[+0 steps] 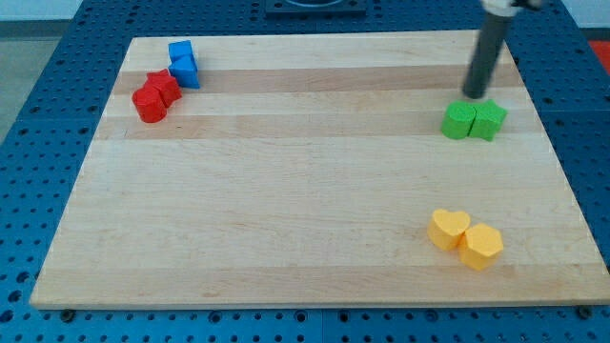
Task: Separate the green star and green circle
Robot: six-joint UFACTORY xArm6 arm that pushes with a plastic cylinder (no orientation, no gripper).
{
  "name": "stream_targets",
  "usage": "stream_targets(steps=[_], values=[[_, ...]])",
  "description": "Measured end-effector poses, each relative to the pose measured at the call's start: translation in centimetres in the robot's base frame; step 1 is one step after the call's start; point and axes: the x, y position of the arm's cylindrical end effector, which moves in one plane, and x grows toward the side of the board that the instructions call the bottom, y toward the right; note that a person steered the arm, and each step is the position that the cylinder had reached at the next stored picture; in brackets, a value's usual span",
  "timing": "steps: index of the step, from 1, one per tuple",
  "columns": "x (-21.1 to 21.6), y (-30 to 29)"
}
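A pale wooden board (305, 191) lies on a blue pegboard bench. My tip (475, 95), a plain rod with nothing to open or clamp, stands just above the two green blocks at the view's right, over their seam, perhaps touching. The green star (459, 120) and green circle (489, 120) sit pressed together; they look light, rigid and likely to slide easily, so I judge a push into the seam would part them.

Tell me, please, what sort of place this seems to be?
Probably a robotics lab bench: a wooden board on a blue perforated table, small coloured blocks, and my tip just above the green blocks.
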Motion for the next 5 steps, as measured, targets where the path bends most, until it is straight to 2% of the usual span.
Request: stream_targets(steps=[1,2,3,5], values=[[4.1,1.4],[6.1,3.8],[5.4,-1.6],[3.4,-18.1]])
